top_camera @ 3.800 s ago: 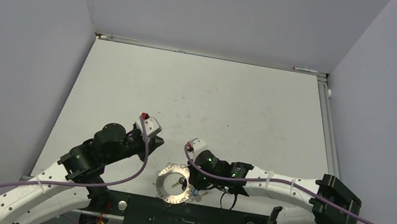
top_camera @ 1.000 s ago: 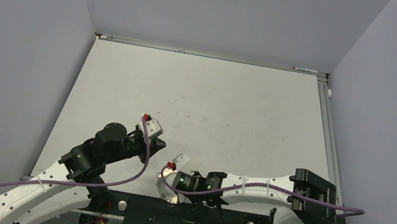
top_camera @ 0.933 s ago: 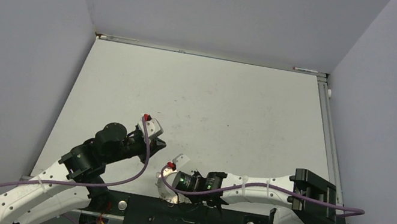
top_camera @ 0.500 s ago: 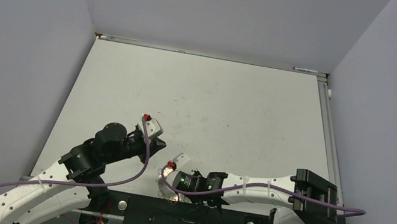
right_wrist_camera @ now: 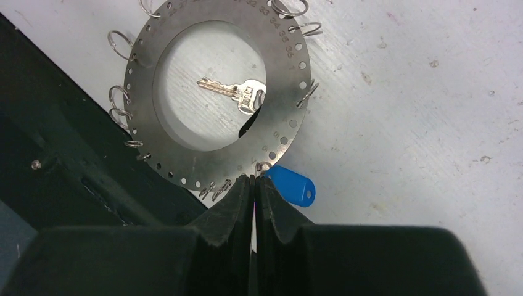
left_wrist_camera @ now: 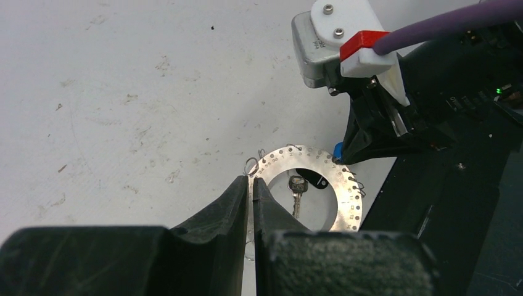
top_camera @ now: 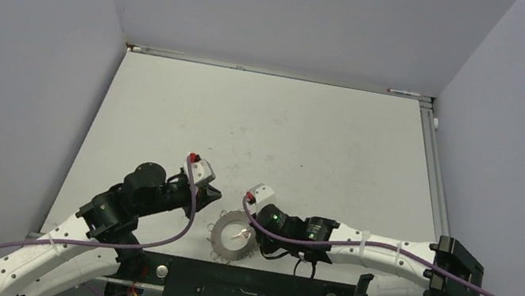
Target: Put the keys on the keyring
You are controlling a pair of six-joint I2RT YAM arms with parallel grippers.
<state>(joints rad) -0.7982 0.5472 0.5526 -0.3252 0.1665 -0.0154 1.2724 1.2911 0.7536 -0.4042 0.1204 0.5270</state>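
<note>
The keyring [top_camera: 217, 235] lies flat near the table's front edge, a grey metal disc with wire loops around its rim [right_wrist_camera: 284, 80]. A silver key [right_wrist_camera: 237, 92] with a black tag [left_wrist_camera: 311, 179] rests inside its hole. A blue tag [right_wrist_camera: 293, 185] lies just outside the rim by a small loop; whether it is hooked on, I cannot tell. My right gripper [right_wrist_camera: 253, 179] is shut, tips at the rim beside the blue tag. My left gripper [left_wrist_camera: 251, 180] is shut with nothing visible between its fingers, hovering beyond the ring and to its left.
The black base plate [top_camera: 243, 294] and the table's front edge run directly beside the keyring. The right arm [top_camera: 371, 251] stretches low along that edge. White tabletop [top_camera: 285, 136] extends behind both grippers, and grey walls enclose three sides.
The right arm has drawn back to the right, uncovering the keyring it was over, and its jaws have closed. The left arm has barely shifted.
</note>
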